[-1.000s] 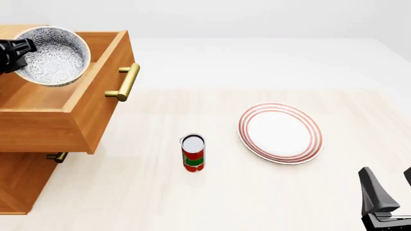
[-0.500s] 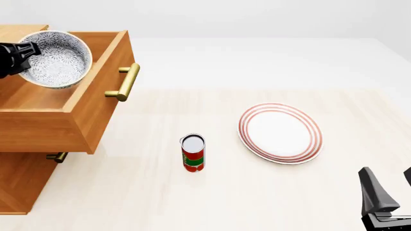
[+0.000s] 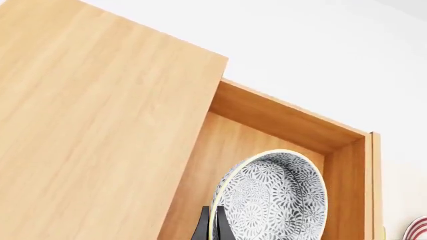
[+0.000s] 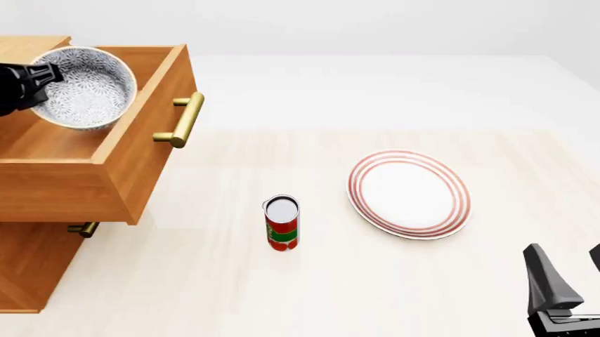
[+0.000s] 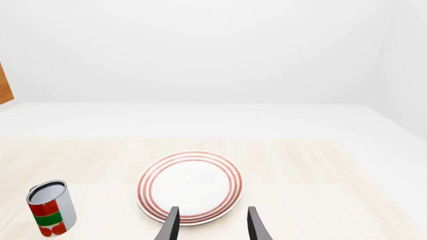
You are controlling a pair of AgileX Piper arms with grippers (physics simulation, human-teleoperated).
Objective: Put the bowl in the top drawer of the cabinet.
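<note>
At the upper left of the front view, the left gripper [image 4: 45,76] has its jaws pinched on the rim of the bowl [image 4: 89,88]. It holds the bowl tilted over the open top drawer [image 4: 112,151] of the cabinet [image 4: 28,270]. Low at the right, the right gripper [image 5: 211,226] waits with jaws apart near the plate [image 4: 409,194] and a can [image 4: 281,222] on the surface [image 4: 375,281].

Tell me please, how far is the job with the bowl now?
Done: the top drawer stands pulled open. In hand: the left gripper pinches the bowl's rim, holding it tilted over the drawer. Left: lower and release it. The right gripper waits open near the plate.
</note>
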